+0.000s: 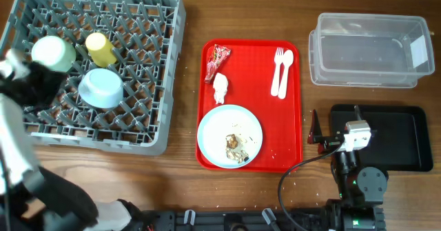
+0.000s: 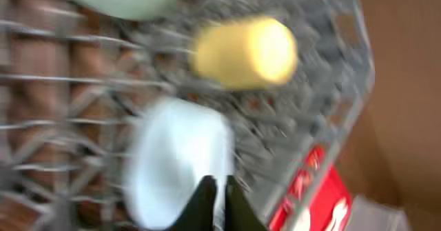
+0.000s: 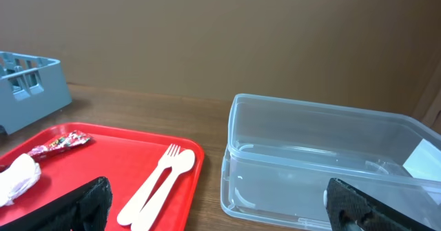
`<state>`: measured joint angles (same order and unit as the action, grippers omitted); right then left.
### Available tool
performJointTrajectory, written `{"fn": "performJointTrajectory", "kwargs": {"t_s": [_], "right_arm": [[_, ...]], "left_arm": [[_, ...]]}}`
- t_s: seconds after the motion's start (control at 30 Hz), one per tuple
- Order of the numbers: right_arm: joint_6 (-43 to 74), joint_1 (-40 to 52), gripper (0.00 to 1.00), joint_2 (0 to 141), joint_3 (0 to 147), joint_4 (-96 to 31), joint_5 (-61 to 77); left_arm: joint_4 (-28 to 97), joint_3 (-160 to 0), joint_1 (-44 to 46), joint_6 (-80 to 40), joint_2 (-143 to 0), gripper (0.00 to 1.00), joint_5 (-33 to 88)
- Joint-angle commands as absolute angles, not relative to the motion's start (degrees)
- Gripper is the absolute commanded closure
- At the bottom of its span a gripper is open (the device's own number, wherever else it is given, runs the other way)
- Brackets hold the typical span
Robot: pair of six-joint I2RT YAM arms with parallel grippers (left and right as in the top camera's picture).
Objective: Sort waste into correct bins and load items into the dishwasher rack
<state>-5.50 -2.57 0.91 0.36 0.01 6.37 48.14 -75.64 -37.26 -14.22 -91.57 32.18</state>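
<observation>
My left claw (image 2: pixel 218 205) is pinched almost shut on nothing. The light blue bowl (image 2: pixel 178 163) sits just ahead of it in the grey dishwasher rack (image 2: pixel 62 86). My right claw (image 3: pixel 224 210) gapes wide, empty.

Your left arm (image 1: pixel 12 138): at left edge of overhead view, reaching up frame, outline blurred. Your left gripper (image 2: pixel 219 193): dark fingers drawn together to thin slit, nothing between them; wrist view smeared. Your right arm (image 1: pixel 358 183): folded at lower right, base near bottom edge, white wrist camera (image 1: pixel 357 134) on top. Your right gripper (image 1: pixel 315 131): aimed toward frame top, jaws spread wide, black fingers (image 3: pixel 79 203) at opposite lower corners of wrist view, empty.
</observation>
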Motion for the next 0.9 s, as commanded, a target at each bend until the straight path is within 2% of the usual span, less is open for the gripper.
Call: {"fn": "performJointTrajectory", "kwargs": {"t_s": [0.0, 0.07, 0.13, 0.23, 0.33, 0.43, 0.57, 0.63, 0.73, 0.77, 0.8, 0.83, 0.87], "right_arm": [[-6.00, -2.87, 0.00, 0.60, 0.32, 0.32, 5.98], [-6.00, -2.87, 0.00, 0.60, 0.32, 0.32, 5.98], [-5.98, -2.87, 0.00, 0.60, 0.32, 0.32, 5.96], [-6.00, -2.87, 0.00, 0.60, 0.32, 0.32, 5.98], [-6.00, -2.87, 0.00, 0.60, 0.32, 0.30, 5.98], [-5.98, -2.87, 0.00, 0.60, 0.32, 0.32, 5.98], [-5.98, -2.87, 0.00, 0.60, 0.32, 0.32, 5.98], [-6.00, -2.87, 0.00, 0.60, 0.32, 0.32, 5.98], [-6.00, -2.87, 0.00, 0.60, 0.32, 0.32, 5.98], [-6.00, -2.87, 0.00, 0.60, 0.32, 0.32, 5.98], [-6.00, -2.85, 0.00, 0.60, 0.32, 0.32, 5.98], [-6.00, -2.87, 0.00, 0.60, 0.32, 0.32, 5.98], [-6.00, -2.85, 0.00, 0.60, 0.32, 0.32, 5.98]], "left_arm": [[49.15, -76.99, -21.58, -12.29, -89.95, 0.96, 17.96], [48.27, -76.99, -12.69, -15.73, -92.58, 0.96, 4.73], [48.25, -76.99, -9.67, -21.17, -94.74, 0.96, -6.74], [48.27, -76.99, -11.35, -21.47, -98.59, 0.96, -10.81], [48.51, -76.99, -16.71, -21.52, -100.33, 0.96, -10.76], [49.52, -76.99, -21.39, -21.76, -100.18, 0.96, -9.69], [50.22, -77.01, -22.76, -21.89, -99.02, 0.96, -3.95], [50.46, -77.01, -22.24, -21.43, -94.83, 0.96, 1.63], [50.41, -77.01, -17.54, -16.08, -86.50, 0.96, 18.48], [50.48, -77.01, -15.00, -14.79, -85.47, 0.89, 21.28], [50.94, -76.99, -11.14, -14.00, -85.23, 0.51, 22.06], [51.57, -76.88, -6.04, -13.67, -85.97, 0.31, 21.87], [51.79, -76.88, -2.72, -13.69, -86.83, 0.31, 21.58]]}}
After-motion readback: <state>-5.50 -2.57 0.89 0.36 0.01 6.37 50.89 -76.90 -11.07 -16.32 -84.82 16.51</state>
